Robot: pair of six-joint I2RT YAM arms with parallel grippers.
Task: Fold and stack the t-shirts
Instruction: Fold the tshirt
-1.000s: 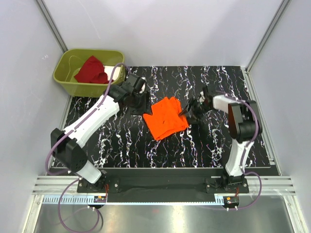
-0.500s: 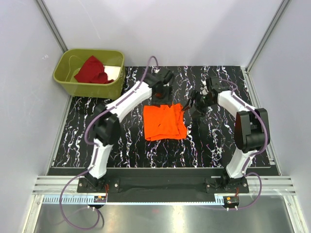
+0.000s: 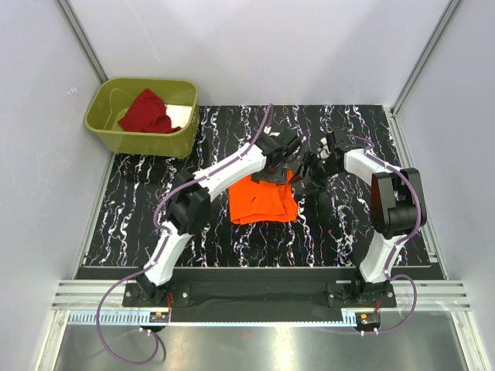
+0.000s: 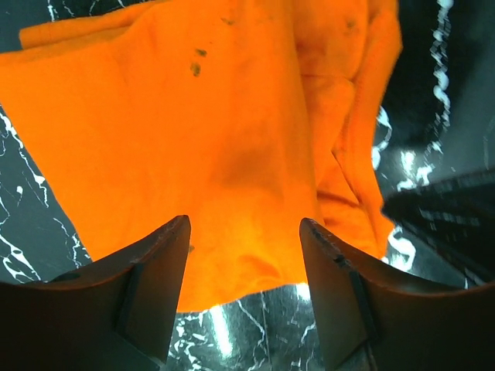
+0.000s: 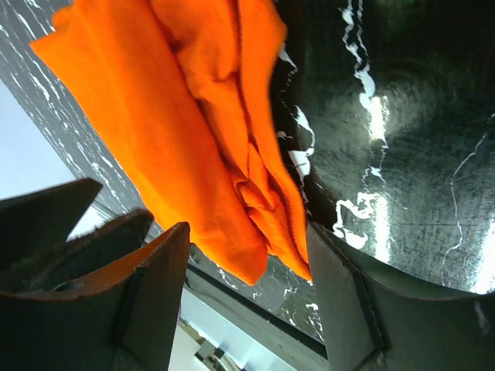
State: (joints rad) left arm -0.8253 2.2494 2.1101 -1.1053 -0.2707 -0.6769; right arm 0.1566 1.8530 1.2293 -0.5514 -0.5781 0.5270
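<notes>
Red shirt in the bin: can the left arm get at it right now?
Probably yes. The red shirt lies uncovered in the open-topped bin on that arm's side, and the left gripper hangs open and empty over the orange shirt.

One shirt (image 3: pixel 263 205) on table (image 3: pixel 325 232), other shirt (image 3: pixel 145 112) in bin (image 3: pixel 147 141).

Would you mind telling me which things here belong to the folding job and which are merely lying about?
For the job: orange t-shirt; dark red t-shirt, lying in the bin.
Lying about: olive-green plastic bin; black marbled tabletop.
</notes>
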